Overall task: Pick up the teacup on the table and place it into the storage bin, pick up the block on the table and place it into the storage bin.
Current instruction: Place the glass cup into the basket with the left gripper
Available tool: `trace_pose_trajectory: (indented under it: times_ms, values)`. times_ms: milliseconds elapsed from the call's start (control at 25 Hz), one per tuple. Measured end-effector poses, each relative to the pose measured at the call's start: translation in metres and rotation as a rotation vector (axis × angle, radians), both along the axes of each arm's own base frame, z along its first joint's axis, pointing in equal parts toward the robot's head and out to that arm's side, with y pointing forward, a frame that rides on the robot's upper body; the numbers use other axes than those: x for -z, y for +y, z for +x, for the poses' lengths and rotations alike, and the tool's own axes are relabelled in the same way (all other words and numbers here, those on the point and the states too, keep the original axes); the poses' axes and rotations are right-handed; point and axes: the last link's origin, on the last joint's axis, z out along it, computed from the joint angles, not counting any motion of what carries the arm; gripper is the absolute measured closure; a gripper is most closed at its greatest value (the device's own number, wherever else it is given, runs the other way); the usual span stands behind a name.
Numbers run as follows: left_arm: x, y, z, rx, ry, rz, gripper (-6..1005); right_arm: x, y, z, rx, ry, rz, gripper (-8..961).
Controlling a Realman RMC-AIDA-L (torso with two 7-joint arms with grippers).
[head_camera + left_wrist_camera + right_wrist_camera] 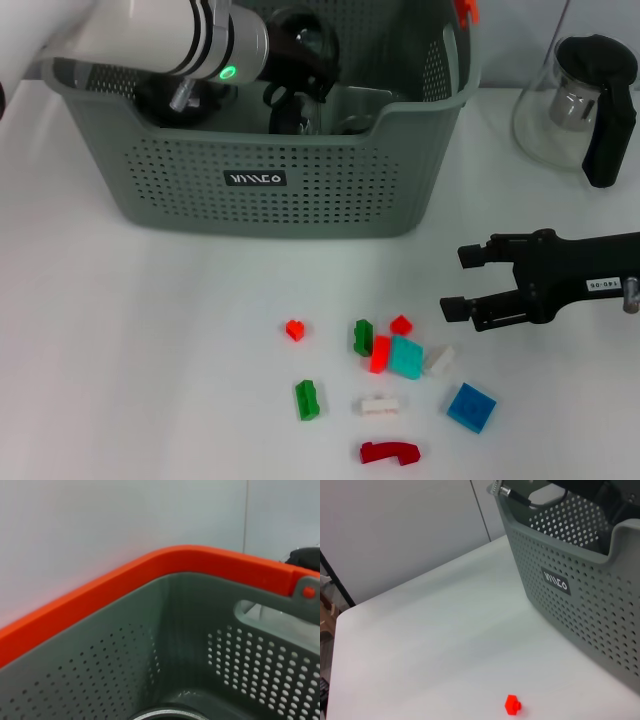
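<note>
The grey perforated storage bin (pixel 260 180) stands at the back of the table. It also shows in the right wrist view (pixel 580 585). My left arm reaches down into it, with the left gripper (pixel 295 85) inside. A round rim (pixel 170 714), perhaps the teacup, shows low in the left wrist view. Several small blocks lie on the table in front, among them a red one (pixel 295 329), a green one (pixel 308 399) and a blue one (pixel 471 407). My right gripper (pixel 458 282) is open and empty, just right of the blocks.
A glass teapot (pixel 575 105) with a black lid and handle stands at the back right. The bin's orange rim (pixel 150 575) crosses the left wrist view. The small red block (pixel 512 705) lies alone on the white table in the right wrist view.
</note>
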Motion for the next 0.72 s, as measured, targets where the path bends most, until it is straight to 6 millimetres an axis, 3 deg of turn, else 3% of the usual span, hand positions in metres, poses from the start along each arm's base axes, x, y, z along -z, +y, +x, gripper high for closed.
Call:
trace_pose_trajectory:
  times_ms: [600, 720]
  values:
    - [-0.0051, -0.0002, -0.0040, -0.027, -0.028, 0.023, 849, 0.0016, 0.0001, 0.0013, 0.007, -0.004, -0.001, 7]
    - [-0.0084, 0.0009, -0.0031, -0.034, -0.038, 0.035, 743, 0.0016, -0.0003, 0.0013, 0.007, -0.003, -0.003, 7]
